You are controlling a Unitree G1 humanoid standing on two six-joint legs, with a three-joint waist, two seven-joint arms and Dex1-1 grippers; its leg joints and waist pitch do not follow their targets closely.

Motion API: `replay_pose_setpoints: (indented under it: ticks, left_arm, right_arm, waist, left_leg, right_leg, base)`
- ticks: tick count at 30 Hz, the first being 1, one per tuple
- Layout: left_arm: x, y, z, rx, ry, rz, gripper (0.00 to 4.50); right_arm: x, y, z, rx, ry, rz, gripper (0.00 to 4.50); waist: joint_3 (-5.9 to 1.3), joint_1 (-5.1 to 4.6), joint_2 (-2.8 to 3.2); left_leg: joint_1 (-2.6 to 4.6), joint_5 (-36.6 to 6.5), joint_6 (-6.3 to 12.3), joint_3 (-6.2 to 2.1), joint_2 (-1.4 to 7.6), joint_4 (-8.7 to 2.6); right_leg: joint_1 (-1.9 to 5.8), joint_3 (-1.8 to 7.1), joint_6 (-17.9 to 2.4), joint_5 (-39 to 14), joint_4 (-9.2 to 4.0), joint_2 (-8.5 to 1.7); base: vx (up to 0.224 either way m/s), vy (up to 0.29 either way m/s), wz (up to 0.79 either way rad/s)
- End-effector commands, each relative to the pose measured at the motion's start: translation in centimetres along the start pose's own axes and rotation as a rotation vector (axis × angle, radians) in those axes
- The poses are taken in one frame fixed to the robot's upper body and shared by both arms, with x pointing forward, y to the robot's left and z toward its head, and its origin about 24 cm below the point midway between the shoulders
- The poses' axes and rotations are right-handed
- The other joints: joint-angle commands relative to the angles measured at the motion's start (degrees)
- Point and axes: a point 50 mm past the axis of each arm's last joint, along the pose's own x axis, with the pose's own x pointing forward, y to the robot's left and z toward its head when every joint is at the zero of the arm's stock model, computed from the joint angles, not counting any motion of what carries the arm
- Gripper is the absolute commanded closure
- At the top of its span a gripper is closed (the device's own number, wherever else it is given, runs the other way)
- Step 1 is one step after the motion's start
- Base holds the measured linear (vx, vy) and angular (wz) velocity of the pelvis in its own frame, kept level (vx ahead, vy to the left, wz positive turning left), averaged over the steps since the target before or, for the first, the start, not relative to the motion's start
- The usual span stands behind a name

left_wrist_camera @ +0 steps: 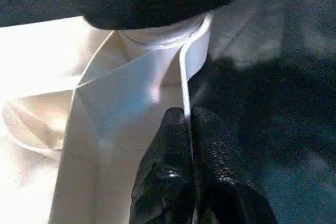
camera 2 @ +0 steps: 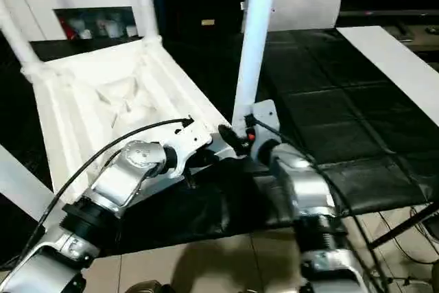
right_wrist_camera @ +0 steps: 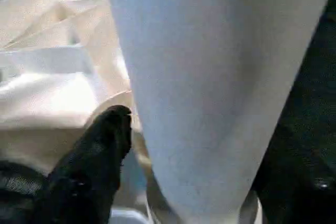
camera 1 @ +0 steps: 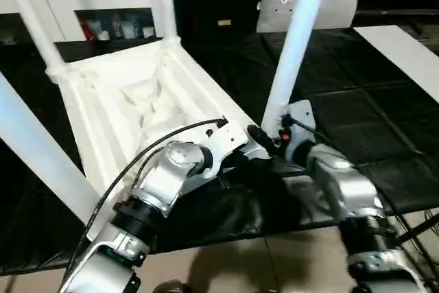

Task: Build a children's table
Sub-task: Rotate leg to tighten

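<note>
No readable text, labels, brands or numbers anywhere. Grey pillow (camera 1: 306, 1) at 12 o'clock has a few small dark marks on its face, too small to read. Items on the cabinet shelf (camera 1: 115, 25) at 11 o'clock are blurred, any print illegible. Table underside (camera 1: 130, 108) and legs are plain white, unmarked.

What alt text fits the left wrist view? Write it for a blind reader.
The left tool pinches a thin white rib of the children's table between its two black fingers, just below a round corner socket. Dark matting lies beside the table.
</note>
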Motion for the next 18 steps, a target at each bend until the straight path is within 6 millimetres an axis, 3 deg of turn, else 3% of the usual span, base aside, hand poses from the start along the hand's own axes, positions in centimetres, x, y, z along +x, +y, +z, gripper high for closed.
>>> replay_pose_setpoints:
  ticks: [1,4,9,15,18]
  left_arm:
    - [-0.1,-0.4,-0.2,0.058,-0.003,-0.090,4.50]
    - [-0.9,-0.1,-0.7,0.077,0.009,-0.138,4.50]
    - [-1.9,0.0,-1.2,0.134,0.021,-0.254,4.50]
    - [-2.7,-0.6,-1.3,0.200,0.018,-0.393,4.50]
    - [-3.4,-1.0,-1.6,0.245,0.044,-0.508,4.50]
  right_arm:
    - [-0.9,0.6,0.8,-0.049,-0.025,0.165,0.70]
    - [-2.3,0.1,1.1,-0.119,-0.017,0.256,0.36]
    - [-3.7,-1.1,1.4,-0.186,0.014,0.344,0.36]
    - [-4.5,-1.5,1.3,-0.235,0.058,0.448,0.36]
    - [-5.1,-1.3,0.9,-0.260,0.140,0.591,0.36]
  waist:
    - [-3.36,0.18,-0.20]
    - [-3.25,0.52,-0.24]
    - [-3.08,0.73,-0.19]
    - [-3.52,1.16,-0.22]
    - [-3.53,1.83,-0.10]
  left_leg:
    - [0.90,-11.14,2.85,-2.88,5.64,-4.04]
    - [1.08,-13.40,1.99,-2.97,5.80,-4.22]
    - [1.38,-15.00,1.22,-2.94,5.84,-4.23]
    - [1.15,-11.73,2.26,-2.73,5.93,-3.93]
    - [1.17,-11.34,3.03,-2.60,6.05,-3.76]
  right_leg:
    - [2.45,3.64,-11.76,-10.68,-4.74,-6.07]
    - [2.30,3.68,-10.60,-14.81,-5.07,-6.16]
    - [1.91,3.74,-10.42,-17.94,-5.34,-6.20]
    - [2.22,3.65,-12.63,-11.52,-4.42,-6.17]
    - [2.31,3.55,-13.30,-10.61,-4.29,-6.08]
  base:
    - [0.000,0.000,0.00]
    - [0.000,0.000,0.00]
    - [0.000,0.000,0.00]
    - [0.000,0.000,0.00]
    - [0.000,0.000,0.00]
